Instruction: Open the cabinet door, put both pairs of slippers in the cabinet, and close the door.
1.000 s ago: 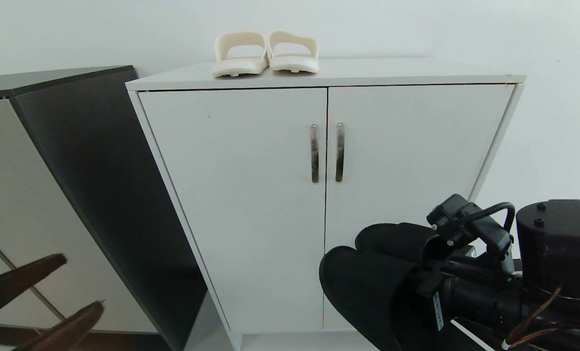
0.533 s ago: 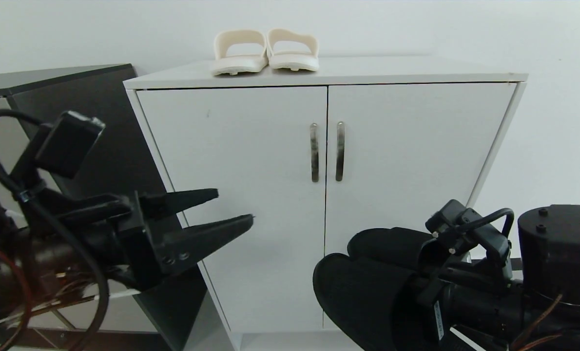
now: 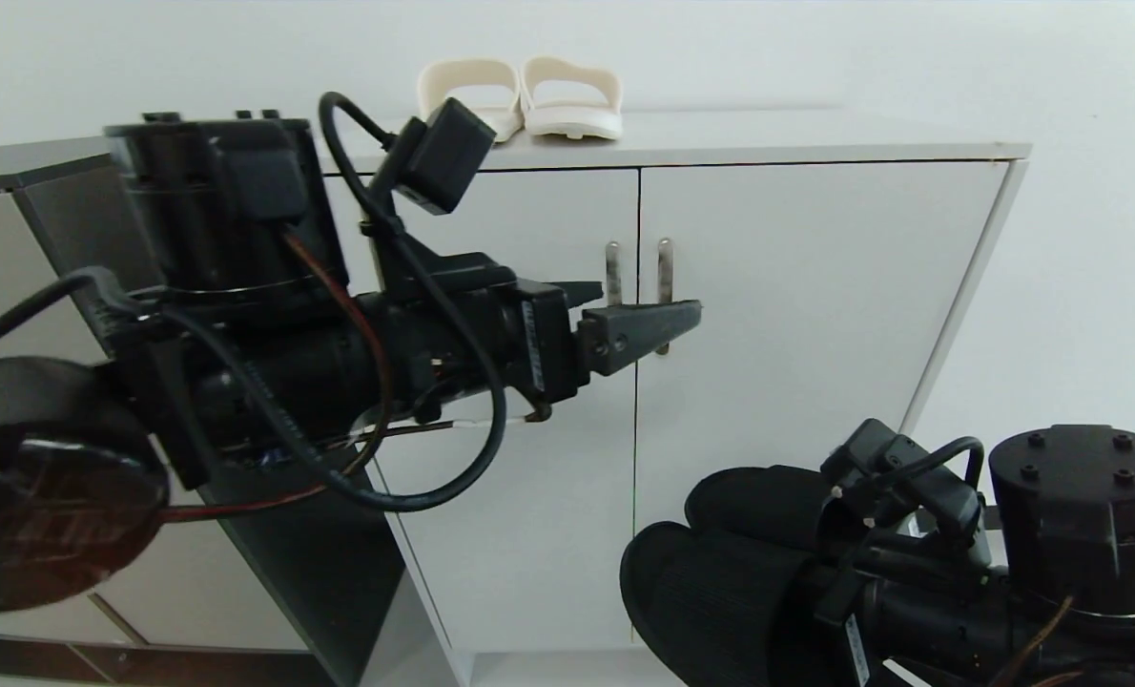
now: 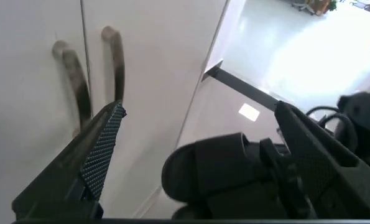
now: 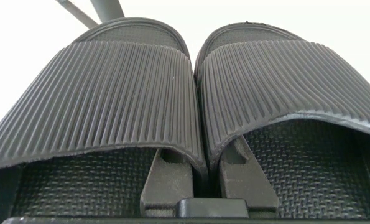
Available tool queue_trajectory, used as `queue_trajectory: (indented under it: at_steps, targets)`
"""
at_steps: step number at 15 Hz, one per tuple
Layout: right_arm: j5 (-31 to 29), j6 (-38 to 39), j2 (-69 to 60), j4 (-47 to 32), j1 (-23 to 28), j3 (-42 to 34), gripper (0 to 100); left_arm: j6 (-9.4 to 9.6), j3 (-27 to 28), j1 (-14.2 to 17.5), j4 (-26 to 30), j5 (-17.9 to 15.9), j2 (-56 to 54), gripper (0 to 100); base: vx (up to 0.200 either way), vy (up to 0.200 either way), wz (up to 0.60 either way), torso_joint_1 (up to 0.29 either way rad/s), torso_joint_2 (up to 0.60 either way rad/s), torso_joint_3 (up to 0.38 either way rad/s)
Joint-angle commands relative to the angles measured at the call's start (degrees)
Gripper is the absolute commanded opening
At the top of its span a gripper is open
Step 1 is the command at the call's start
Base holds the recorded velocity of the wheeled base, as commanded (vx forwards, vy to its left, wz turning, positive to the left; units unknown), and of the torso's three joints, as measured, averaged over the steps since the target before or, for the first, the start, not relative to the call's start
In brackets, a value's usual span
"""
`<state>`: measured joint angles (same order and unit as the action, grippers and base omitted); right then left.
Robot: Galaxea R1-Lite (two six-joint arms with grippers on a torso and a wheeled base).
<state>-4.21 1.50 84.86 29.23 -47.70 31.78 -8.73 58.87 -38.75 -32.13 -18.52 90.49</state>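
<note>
The white cabinet (image 3: 815, 286) stands with both doors shut, its two metal handles (image 3: 664, 260) side by side at the centre seam. A cream pair of slippers (image 3: 522, 96) rests on its top, toward the back. My left gripper (image 3: 650, 297) is open, its fingertips in front of the handles (image 4: 113, 62) but not around either one. The left gripper (image 4: 200, 111) has nothing between its fingers. Low at the right, my right gripper (image 5: 206, 177) is shut on the black pair of slippers (image 3: 720, 563), pinching the two inner strap edges (image 5: 200, 112) together.
A dark cabinet (image 3: 272, 553) leans close against the white cabinet's left side. A plain white wall (image 3: 1083, 239) runs behind and to the right. The black slippers (image 4: 222, 168) hang below and in front of the right-hand door.
My left arm came up from the lower left and stretched across to the door handles. The right gripper with the black slippers sank slightly.
</note>
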Motion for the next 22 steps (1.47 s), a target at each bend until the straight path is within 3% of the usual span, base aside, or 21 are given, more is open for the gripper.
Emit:
queue_trajectory:
  at_steps: [1,2,4,6,17,22]
  targets:
    - [0.3,0.0,0.8,0.0,-0.4,-0.1,0,-0.24,5.4,-1.1,-0.1,-0.7,6.9,100,0.000,0.000,0.00,0.000,0.00,0.000]
    - [0.4,0.0,1.1,0.0,-0.4,-0.1,0,-0.41,6.1,-1.1,-0.1,-1.3,7.2,100,0.000,0.000,0.00,0.000,0.00,0.000]
    - [1.0,0.0,2.4,0.4,-0.4,-0.4,0,-4.63,7.6,-0.1,-0.1,-8.8,7.9,100,0.000,0.000,0.00,0.000,0.00,0.000]
    - [1.0,0.0,2.3,1.5,-0.4,-0.5,0,-5.60,9.7,1.2,-0.1,-10.7,9.5,100,0.000,0.000,0.00,0.000,0.00,0.000]
    - [1.0,-2.0,2.2,3.0,-0.4,-1.6,0,-5.16,12.5,3.6,-0.4,-6.7,14.4,100,0.000,0.000,0.00,0.000,0.00,0.000]
    - [1.0,-2.0,2.2,3.0,-0.4,-1.7,0,-5.16,13.9,3.6,-0.4,-6.5,16.5,100,0.000,0.000,0.00,0.000,0.00,0.000]
